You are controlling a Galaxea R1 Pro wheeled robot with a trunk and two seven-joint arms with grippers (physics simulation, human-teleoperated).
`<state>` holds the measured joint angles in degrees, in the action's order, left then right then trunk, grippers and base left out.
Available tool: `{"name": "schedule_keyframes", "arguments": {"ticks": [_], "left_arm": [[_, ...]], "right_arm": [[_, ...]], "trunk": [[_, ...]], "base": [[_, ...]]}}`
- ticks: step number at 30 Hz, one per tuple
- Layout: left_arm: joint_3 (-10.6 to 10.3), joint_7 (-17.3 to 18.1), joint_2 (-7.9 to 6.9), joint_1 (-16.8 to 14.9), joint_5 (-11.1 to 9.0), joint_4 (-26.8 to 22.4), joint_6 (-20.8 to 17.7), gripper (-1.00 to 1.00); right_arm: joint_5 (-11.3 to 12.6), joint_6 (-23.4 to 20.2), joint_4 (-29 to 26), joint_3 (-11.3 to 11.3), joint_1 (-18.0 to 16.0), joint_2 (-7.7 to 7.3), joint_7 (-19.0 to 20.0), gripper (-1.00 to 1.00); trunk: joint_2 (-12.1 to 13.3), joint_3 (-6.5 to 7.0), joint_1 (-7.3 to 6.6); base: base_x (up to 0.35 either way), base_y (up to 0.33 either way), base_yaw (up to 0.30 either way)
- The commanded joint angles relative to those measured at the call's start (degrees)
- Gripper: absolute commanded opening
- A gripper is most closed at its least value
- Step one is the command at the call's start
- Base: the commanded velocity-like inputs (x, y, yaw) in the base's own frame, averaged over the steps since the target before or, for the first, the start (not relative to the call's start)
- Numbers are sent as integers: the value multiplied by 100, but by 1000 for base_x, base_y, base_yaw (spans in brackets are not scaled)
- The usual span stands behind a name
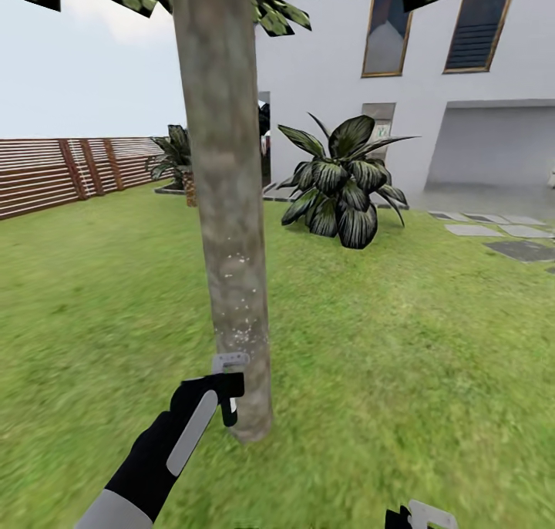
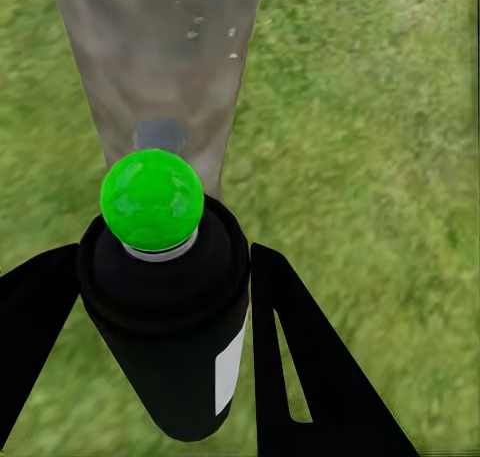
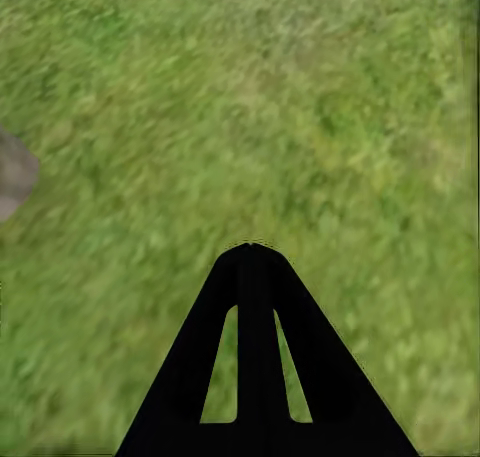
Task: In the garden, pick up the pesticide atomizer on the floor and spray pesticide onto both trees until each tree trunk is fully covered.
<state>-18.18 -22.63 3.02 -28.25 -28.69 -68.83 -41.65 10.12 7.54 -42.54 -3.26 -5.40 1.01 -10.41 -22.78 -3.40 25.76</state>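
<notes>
- Head view: the tree trunk (image 1: 223, 205) rises from the lawn (image 1: 416, 344), white pesticide specks (image 1: 240, 325) on its lower bark.
- Left gripper (image 2: 160, 307) clamps the pesticide atomizer (image 2: 165, 307) just beside the trunk's base.
- Right gripper (image 3: 252, 249), fingers pressed together and empty, hangs over grass away from the trunk.

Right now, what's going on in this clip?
The robot stands on the garden lawn facing a tree trunk. Its left gripper holds the pesticide atomizer between its fingers, green top aimed at the trunk's lower part. White pesticide specks dot the bark low down; higher up looks bare. The right gripper hangs shut over grass, holding nothing.
</notes>
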Motion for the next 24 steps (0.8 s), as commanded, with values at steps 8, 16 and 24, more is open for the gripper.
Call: {"name": "schedule_keyframes", "arguments": {"ticks": [8, 16, 24], "left_arm": [[-7, -57, -3, -2, -58, -6, -10, -100], [-2, -57, -3, -2, -58, -4, -2, -100], [4, -57, 0, 1, -89, 1, 7, -100]], "right_arm": [[60, 29, 0, -8, -5, 4, 4, -100], [60, 29, 0, -8, -5, 4, 4, -100], [60, 29, 0, -8, -5, 4, 4, -100]], "trunk": [[-14, -13, 2], [-14, -13, 2], [-14, -13, 2]], "base": [[-135, 329, -213], [-130, 328, -240], [-31, 331, -244]]}}
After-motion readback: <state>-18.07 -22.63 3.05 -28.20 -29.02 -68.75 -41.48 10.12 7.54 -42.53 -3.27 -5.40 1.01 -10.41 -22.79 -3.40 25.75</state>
